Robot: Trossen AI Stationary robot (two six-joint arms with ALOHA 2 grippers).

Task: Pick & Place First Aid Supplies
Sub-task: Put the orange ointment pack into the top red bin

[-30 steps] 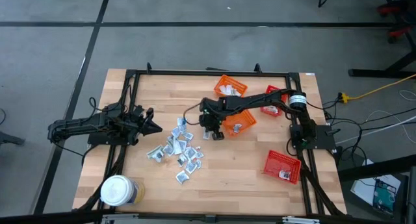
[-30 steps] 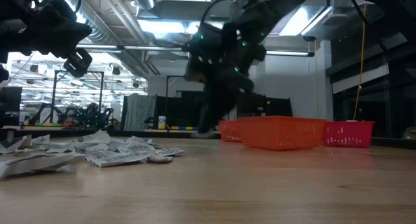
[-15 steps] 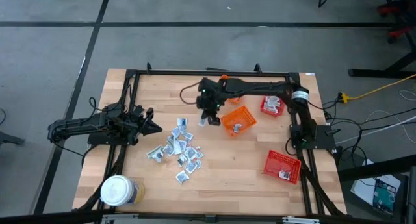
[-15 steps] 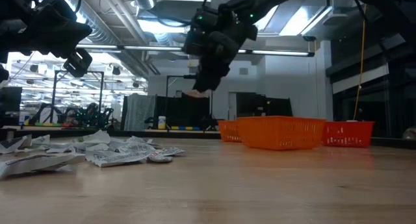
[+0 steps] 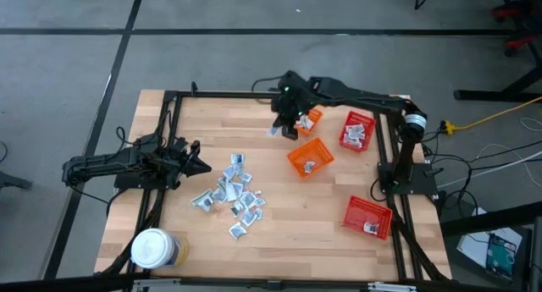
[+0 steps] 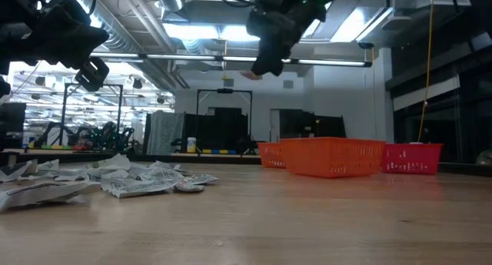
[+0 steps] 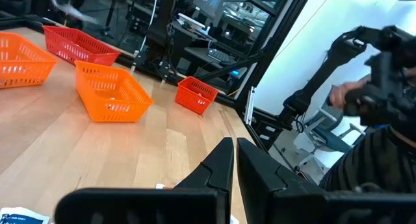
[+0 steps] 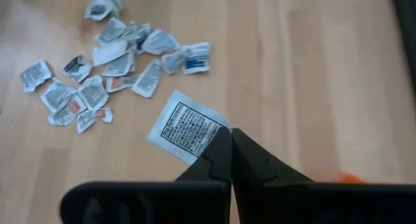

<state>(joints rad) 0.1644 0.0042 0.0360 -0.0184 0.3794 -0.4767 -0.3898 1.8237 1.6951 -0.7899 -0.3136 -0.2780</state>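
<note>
1. The right arm reaches from its base at the right side of the counter (image 5: 339, 224) toward the far middle, bent at the elbow, and its right gripper (image 5: 286, 123) hangs high above the wood by the far orange basket (image 5: 310, 118).
2. In the right wrist view the fingers (image 8: 221, 158) are closed tight on one corner of a white sachet (image 8: 186, 126) with black print, which hangs in the air over the counter; the low view shows it as a small pale flake under the raised gripper (image 6: 270, 54).
3. The other first aid supplies (image 5: 230, 193) lie in a loose heap on the counter's left middle, beside the white-lidded jar (image 5: 152, 249) at the near left corner.
4. The left arm is held raised at the left edge, its left gripper (image 5: 196, 163) pointing at the heap, fingers (image 7: 224, 160) pressed together and empty.
5. A second earlier the right gripper was low, beside the near orange basket (image 5: 309, 156); half a second ago it was higher and farther back; now it has risen again and swung toward the far basket with the sachet. The left arm and the heap have not moved.
</note>
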